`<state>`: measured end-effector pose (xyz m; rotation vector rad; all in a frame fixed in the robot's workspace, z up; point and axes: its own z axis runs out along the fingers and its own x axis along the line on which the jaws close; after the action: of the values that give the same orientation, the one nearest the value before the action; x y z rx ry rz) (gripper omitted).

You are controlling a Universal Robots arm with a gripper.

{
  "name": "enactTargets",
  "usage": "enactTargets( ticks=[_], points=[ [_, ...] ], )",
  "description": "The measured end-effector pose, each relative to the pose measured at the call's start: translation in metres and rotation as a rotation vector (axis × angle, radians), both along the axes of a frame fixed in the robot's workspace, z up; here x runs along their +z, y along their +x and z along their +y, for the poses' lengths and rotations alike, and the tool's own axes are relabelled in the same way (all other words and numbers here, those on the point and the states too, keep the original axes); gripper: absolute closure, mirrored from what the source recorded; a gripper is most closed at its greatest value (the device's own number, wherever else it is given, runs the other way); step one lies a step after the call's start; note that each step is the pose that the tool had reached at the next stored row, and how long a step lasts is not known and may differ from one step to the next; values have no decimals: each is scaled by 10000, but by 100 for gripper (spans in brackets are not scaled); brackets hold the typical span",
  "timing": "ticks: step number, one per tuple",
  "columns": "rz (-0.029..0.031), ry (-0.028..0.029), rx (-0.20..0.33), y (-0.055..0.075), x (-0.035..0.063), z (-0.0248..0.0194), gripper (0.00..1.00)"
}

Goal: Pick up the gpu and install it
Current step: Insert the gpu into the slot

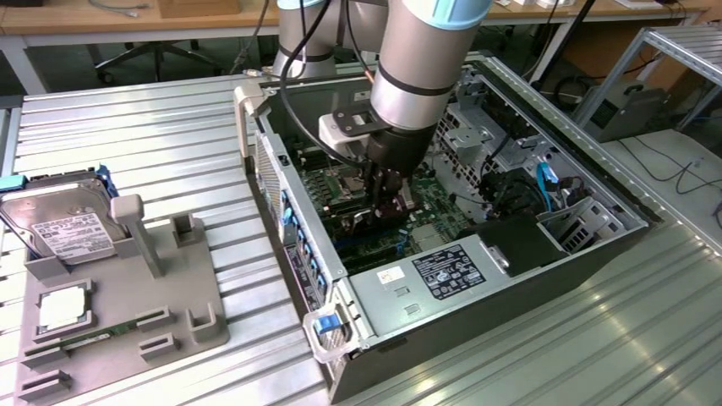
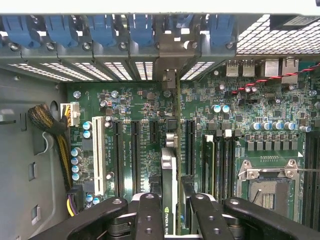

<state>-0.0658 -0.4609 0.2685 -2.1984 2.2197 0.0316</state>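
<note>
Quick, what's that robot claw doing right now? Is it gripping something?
Gripper: shut on the gpu, holding it edge-on above the motherboard inside the open computer case.

The word "NVIDIA" runs lengthwise in white along the dark top edge of the gpu (image 2: 169, 197), which stands edge-on between the gripper's (image 2: 170, 220) fingers (image 2: 148, 217). White labels carrying print too small to read sit on the hard drive (image 1: 70, 228) on the grey holder (image 1: 135, 321), and on the power supply (image 1: 445, 271) of the computer case (image 1: 508, 279), just below the fingers in the exterior view.
</note>
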Motion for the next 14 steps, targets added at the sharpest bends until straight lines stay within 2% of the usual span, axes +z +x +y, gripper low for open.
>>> enactTargets(
  ticks=[14],
  points=[
    [0, 0, 0, -3, -19, 0, 74]
  ],
)
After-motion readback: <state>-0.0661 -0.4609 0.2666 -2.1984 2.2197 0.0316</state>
